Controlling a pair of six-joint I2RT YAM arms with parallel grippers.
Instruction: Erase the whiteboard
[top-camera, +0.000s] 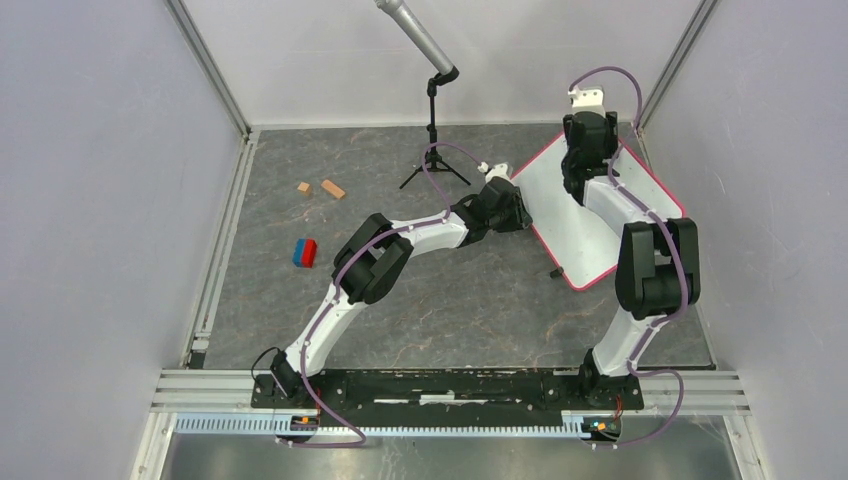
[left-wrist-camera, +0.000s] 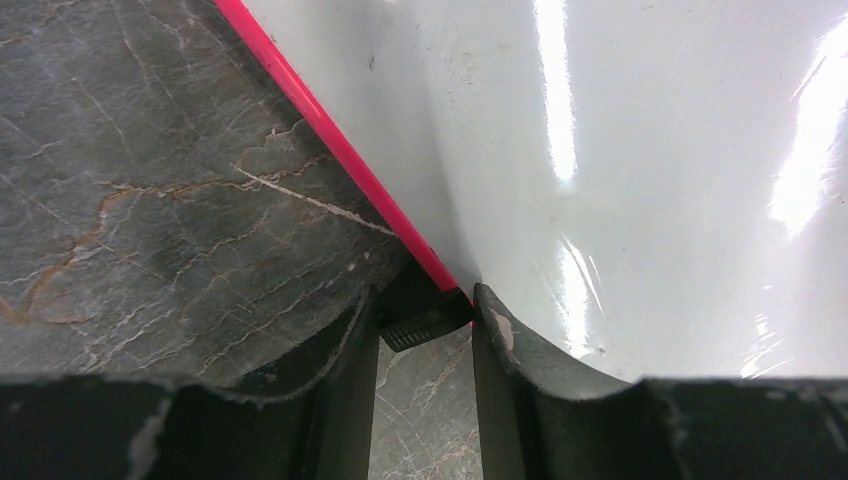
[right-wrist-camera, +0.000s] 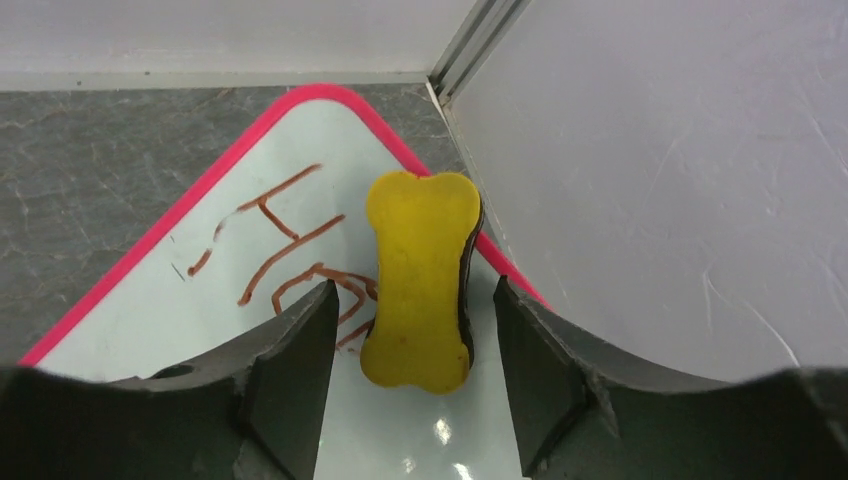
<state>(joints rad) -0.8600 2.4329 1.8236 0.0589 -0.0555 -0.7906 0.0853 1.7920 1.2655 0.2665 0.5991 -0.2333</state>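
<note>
I count one whiteboard (top-camera: 555, 215), one yellow bone-shaped eraser (right-wrist-camera: 420, 280), two small wooden blocks (top-camera: 304, 187) (top-camera: 333, 189) left of centre, one red-and-blue block (top-camera: 305, 252) below them, one microphone (top-camera: 415, 30) on its stand, and two pincers of mine: left pincer (left-wrist-camera: 422, 300), right pincer (right-wrist-camera: 410, 300).

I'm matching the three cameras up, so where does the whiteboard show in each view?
Top external: whiteboard right of centre, set diagonally.
Left wrist: the board fills the upper right, glossy.
Right wrist: the board spans centre and lower left, with brown writing.
Shared landmark: its pink-red rim.
</note>
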